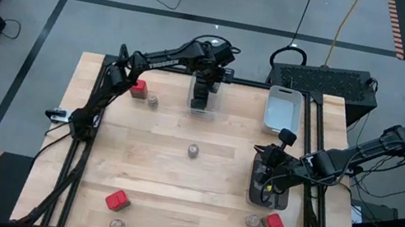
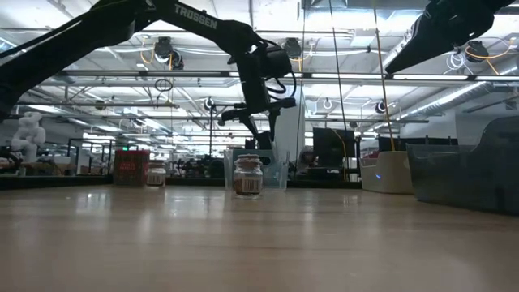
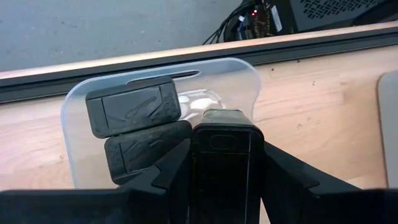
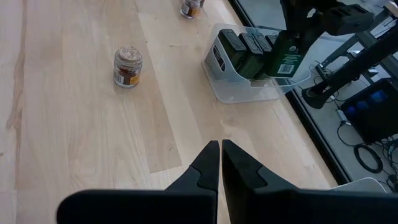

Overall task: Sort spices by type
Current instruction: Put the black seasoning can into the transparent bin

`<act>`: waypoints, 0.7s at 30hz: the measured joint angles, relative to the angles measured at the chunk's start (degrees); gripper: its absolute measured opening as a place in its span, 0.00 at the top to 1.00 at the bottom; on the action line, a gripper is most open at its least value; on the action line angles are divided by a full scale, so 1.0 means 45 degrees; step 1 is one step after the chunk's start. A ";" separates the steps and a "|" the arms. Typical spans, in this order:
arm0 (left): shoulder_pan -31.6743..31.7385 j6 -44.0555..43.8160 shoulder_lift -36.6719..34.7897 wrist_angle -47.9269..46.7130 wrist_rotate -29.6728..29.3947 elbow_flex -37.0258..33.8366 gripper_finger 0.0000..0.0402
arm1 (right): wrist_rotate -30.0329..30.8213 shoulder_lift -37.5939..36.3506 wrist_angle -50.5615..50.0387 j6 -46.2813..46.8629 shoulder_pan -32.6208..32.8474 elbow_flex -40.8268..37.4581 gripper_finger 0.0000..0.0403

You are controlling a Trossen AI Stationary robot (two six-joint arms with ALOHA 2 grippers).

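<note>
The left gripper (image 3: pixel 225 180) is clamped on a dark tin (image 3: pixel 224 146), holding it upright over the clear bin (image 3: pixel 261 81) at the table's far edge. The left wrist view shows two more dark tins (image 3: pixel 134 112) standing side by side inside that bin, just beside the held one. The right wrist view adds the held tin's green label and a row of tins in the bin; the high view shows only the arm's dark bulk over the bin (image 1: pixel 199 111). In the low view the left gripper (image 2: pixel 258 122) hangs above the bin, behind a round jar (image 2: pixel 247 175).

The right gripper (image 4: pixel 220 163) has its fingers pressed together and holds nothing. The high view places it (image 1: pixel 267 183) over a dark bin (image 1: pixel 251 191) at the table's right side, well apart from the clear bin. A white bin (image 1: pixel 282 111) stands beyond it at the far right corner.

Loose spices on the table (image 1: pixel 158 173) — high view:
- a red tin (image 1: pixel 138 88) and a jar (image 1: pixel 153 102) near the far left, beside the left arm;
- the round jar (image 1: pixel 193 151) at the centre, with bare wood all round;
- a red tin (image 1: pixel 117 199) and a jar (image 1: pixel 116 225) at near left;
- a jar (image 1: pixel 253 220) just beside a red tin (image 1: pixel 275 224) at near right, nearest the right gripper.

The table's middle band is open between the two arms.
</note>
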 joint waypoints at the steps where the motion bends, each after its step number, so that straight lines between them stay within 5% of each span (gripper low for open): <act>1: 0.0002 0.0000 0.0000 0.0087 -0.0004 0.0000 0.60 | -0.0003 0.0000 -0.0002 0.0000 0.0000 0.0000 1.00; 21: -0.0003 0.0696 -0.0005 0.0390 -0.0536 0.0000 0.60 | 0.0000 0.0000 -0.0010 0.0000 0.0000 0.0000 1.00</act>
